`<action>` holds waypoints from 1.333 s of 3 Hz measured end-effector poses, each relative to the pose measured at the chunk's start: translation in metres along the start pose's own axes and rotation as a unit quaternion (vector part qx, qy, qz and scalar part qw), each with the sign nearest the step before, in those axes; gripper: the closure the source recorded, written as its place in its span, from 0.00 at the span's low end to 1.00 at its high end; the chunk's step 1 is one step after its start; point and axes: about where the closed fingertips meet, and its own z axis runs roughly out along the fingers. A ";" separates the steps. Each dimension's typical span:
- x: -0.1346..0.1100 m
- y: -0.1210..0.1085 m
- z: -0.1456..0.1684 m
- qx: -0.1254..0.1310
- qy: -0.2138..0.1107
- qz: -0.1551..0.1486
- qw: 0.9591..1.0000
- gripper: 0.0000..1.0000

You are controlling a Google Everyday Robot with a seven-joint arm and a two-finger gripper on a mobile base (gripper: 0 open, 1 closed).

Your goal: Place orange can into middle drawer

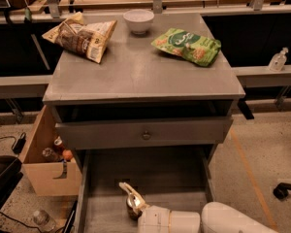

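The orange can (133, 208) stands upright low in the open middle drawer (155, 176), near the front left of its grey floor; only its dark coppery side and silver top show. My gripper (130, 198) reaches in from the bottom edge of the camera view on a white arm (184, 221). It is open at the can. One pale finger (128, 190) arches over the can's far side, and the other finger is out of view below the bottom edge.
On the cabinet top (140, 72) lie a brown snack bag (82, 35), a white bowl (138, 20) and a green snack bag (186, 45). The upper drawer front with a knob (146, 135) overhangs the open drawer. A cardboard box (48, 164) stands on the floor at the left.
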 end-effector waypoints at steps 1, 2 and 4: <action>-0.002 -0.003 -0.014 0.024 -0.001 0.002 1.000 0.00; -0.007 -0.006 -0.043 0.073 -0.002 0.002 0.997 0.00; -0.043 -0.013 -0.158 0.223 -0.021 -0.016 0.975 0.00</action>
